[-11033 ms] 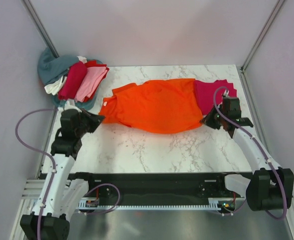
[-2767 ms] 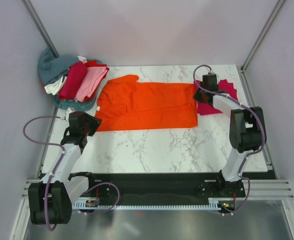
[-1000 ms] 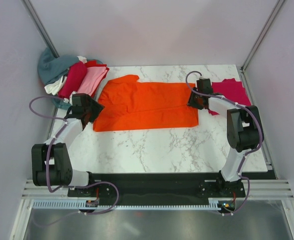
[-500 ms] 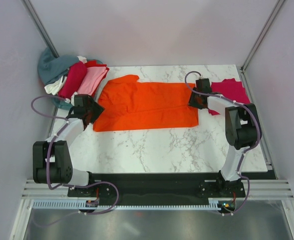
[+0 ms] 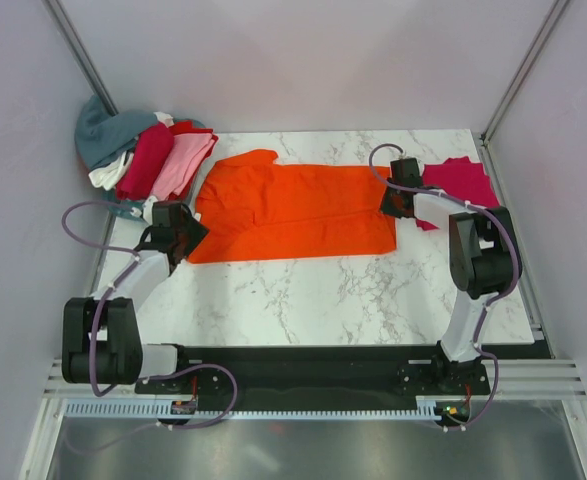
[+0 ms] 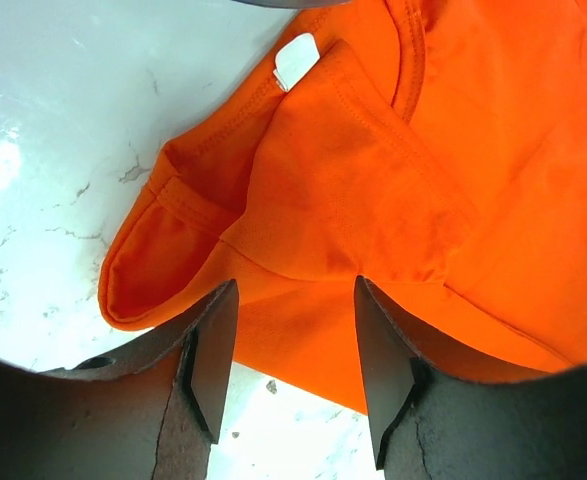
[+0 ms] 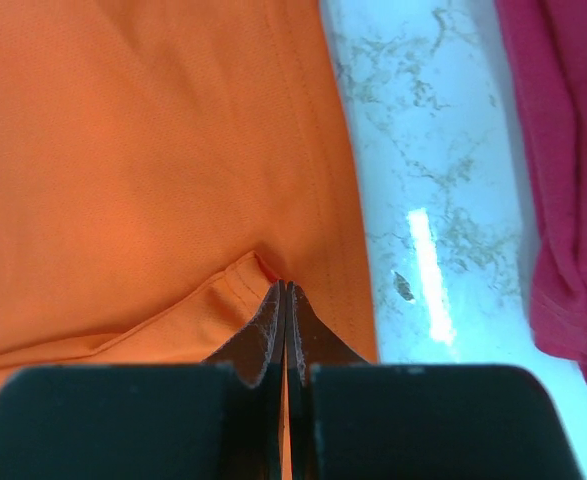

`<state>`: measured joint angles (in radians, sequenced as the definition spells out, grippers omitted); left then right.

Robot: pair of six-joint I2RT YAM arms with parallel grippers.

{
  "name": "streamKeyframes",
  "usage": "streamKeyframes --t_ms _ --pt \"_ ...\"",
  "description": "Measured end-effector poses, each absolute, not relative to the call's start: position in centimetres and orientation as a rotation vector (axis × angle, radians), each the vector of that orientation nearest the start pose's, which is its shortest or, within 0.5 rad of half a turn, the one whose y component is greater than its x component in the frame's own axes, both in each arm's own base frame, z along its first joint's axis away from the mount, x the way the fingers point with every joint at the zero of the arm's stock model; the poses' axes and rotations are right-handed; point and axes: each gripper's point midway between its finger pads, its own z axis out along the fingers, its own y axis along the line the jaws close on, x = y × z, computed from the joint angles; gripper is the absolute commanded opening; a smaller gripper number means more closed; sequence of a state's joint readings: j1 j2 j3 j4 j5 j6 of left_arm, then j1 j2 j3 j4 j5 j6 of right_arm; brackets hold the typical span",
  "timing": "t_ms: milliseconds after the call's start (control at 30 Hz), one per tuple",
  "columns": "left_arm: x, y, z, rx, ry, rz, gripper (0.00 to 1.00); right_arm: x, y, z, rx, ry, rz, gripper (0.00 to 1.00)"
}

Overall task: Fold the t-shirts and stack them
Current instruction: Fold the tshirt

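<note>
The bright orange soft-cloth t-shirt [image 5: 293, 212] lay flat mid-frame on the marble bench [image 5: 303, 290]. My right tool [image 7: 285, 300] was pinched on its hem corner (a thin bite); my left tool [image 6: 295, 300] hung apart above the sleeve. I judged the hem could slip out on lifting.

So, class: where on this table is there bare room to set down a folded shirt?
The wide marble table strip between the orange t-shirt and the near edge is bare. A thin strip lies behind it. Crowded: shirt pile far left, crimson-pink t-shirt far right.
</note>
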<state>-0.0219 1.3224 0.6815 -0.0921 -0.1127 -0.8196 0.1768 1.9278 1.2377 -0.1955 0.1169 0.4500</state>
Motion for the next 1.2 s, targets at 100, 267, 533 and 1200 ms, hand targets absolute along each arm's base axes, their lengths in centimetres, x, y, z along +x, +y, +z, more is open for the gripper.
streamKeyframes --t_ms 100,267,533,1200 --pt "35.7 -1.7 8.0 -0.943 2.117 -0.291 0.57 46.0 7.5 3.9 0.404 2.405 0.104 0.0" --pt "36.5 -1.5 7.8 -0.941 2.119 -0.274 0.57 45.7 6.6 5.3 0.436 2.364 0.076 0.0" --pt "35.1 -1.1 6.7 -0.951 2.128 -0.23 0.58 44.6 7.0 5.1 0.428 2.367 0.113 0.09" --pt "32.7 -1.4 8.5 -0.914 2.054 -0.276 0.57 36.8 11.4 1.9 0.34 2.513 0.14 0.0"
